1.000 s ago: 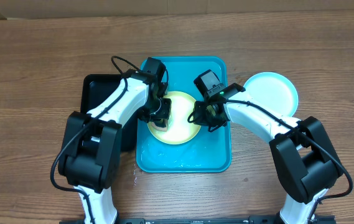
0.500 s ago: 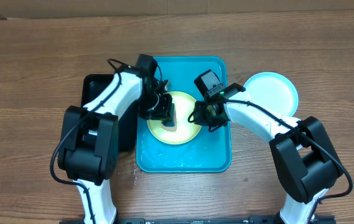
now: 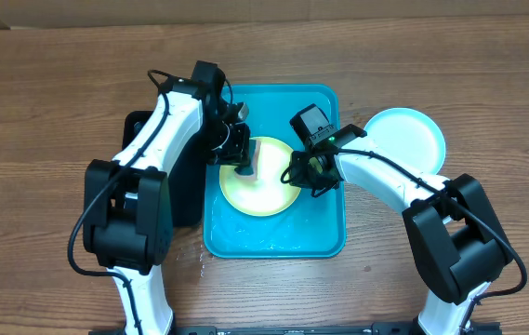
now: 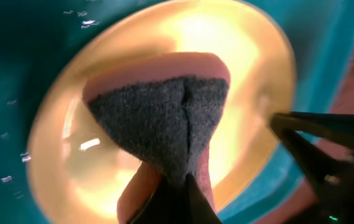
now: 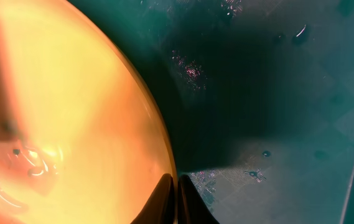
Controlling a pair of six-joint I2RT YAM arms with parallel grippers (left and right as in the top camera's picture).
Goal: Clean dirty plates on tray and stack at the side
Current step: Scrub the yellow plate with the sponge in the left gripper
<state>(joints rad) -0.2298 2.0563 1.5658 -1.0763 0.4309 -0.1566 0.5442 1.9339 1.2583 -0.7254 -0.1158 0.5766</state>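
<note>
Presently, the main hazard was slip. The yellow-green plate [image 3: 266, 189] lay inside the blue tray [image 3: 324, 237], on its middle left part, and the tray floor glistened with droplets. A sideways push from the sponge [image 4: 164, 124] could probably slide or tip the plate if the hold on its thin rim gave way. A second hazard was the sponge itself. It was pinched at one narrow end only, so heavy downward pressure could fold it or pull it out of the grip. A third hazard was contact between the two hands, which worked close together over the same plate.

The left hand [image 3: 243, 168] was clamped tight on the sponge. Its dark scouring face was turned upward, raised over the plate's upper left part.

The right hand [image 3: 298, 175] was closed, its fingertips [image 5: 175, 194] together at the plate's right rim. In the wrist view it appeared to pinch that rim, which would steady the plate.

A cyan plate [image 3: 404, 136] sat on the desk [image 3: 59, 84], just right of the blue tray. A black tray [image 3: 141, 130] lay against the blue tray's left side.
</note>
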